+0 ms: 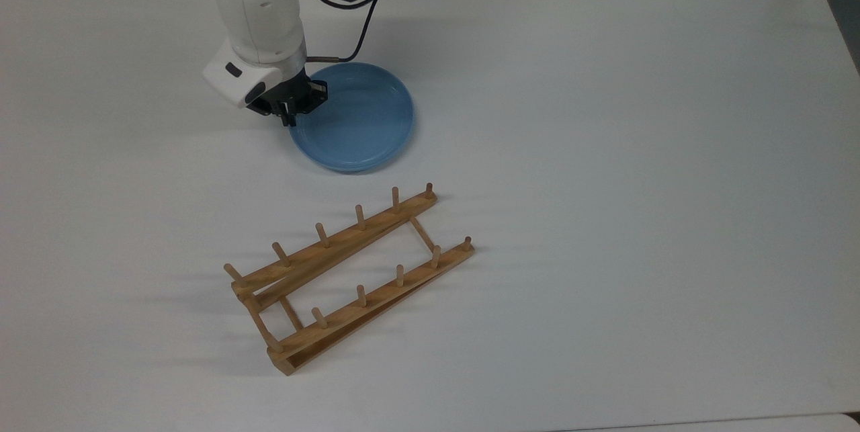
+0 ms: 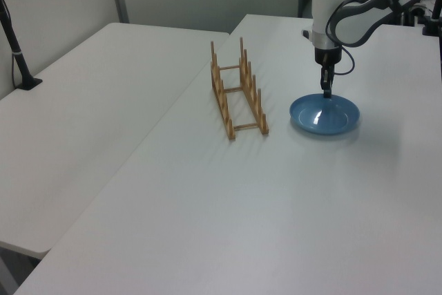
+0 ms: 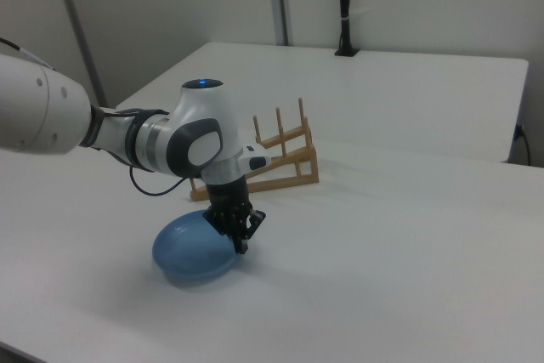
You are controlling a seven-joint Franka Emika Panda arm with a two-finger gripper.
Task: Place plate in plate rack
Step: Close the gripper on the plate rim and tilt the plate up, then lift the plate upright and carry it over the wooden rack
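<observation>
Pincer point(image 1: 290, 111) clamps one plate's point(image 1: 359, 124) rim; one plate rack point(image 1: 349, 277) shows twelve pegs.

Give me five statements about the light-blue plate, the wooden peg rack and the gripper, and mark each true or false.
1. The glossy light-blue round plate already stands between the pegs of the rack. False: it is on the white table, apart from the rack.
2. The gripper is at the plate's rim, on the top view's left side of the plate. True.
3. The light-brown wooden peg rack holds nothing. True.
4. The rack lies nearer the arm's base than the plate does in the top view. False: the plate is nearer.
5. The plate is flipped upside down. False: its hollow side faces up.
</observation>
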